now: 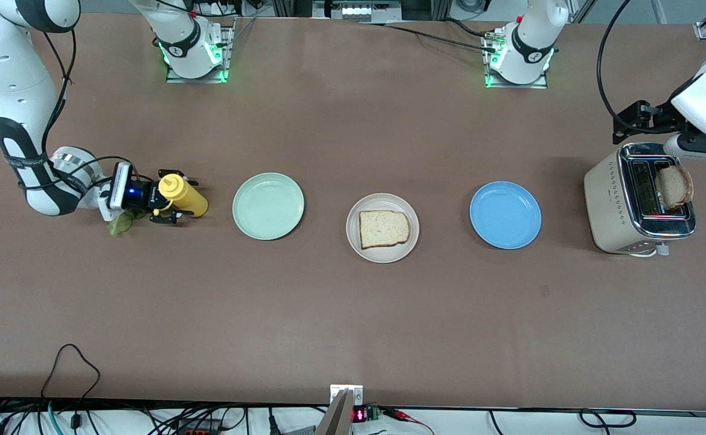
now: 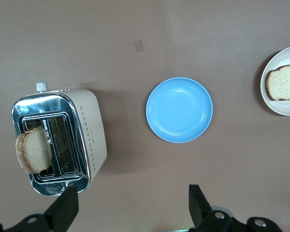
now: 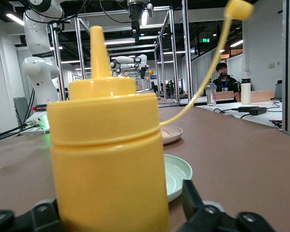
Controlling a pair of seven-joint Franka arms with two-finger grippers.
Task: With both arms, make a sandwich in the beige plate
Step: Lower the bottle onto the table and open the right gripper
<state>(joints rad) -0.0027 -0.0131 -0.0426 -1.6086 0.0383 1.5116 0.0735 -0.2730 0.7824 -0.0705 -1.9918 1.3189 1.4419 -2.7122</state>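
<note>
The beige plate point(image 1: 353, 228) lies mid-table with one toast slice point(image 1: 384, 228) flat on it; the left wrist view shows plate point(image 2: 280, 107) and slice point(image 2: 283, 82) too. A second toast slice point(image 1: 676, 187) sticks up out of the toaster point(image 1: 615, 205). My left gripper point(image 2: 133, 205) hangs open and empty, high over the table beside the toaster point(image 2: 89, 135). My right gripper point(image 1: 174, 198) is low at the right arm's end, open, with one finger on each side of an upright yellow squeeze bottle point(image 3: 108, 159). A green lettuce leaf point(image 1: 122, 225) lies under that wrist.
A pale mint-green plate point(image 1: 268, 205) lies between the yellow bottle point(image 1: 186, 196) and the beige plate. A blue plate point(image 1: 505, 215) lies between the beige plate and the toaster. Both are empty. Cables run along the table's near edge.
</note>
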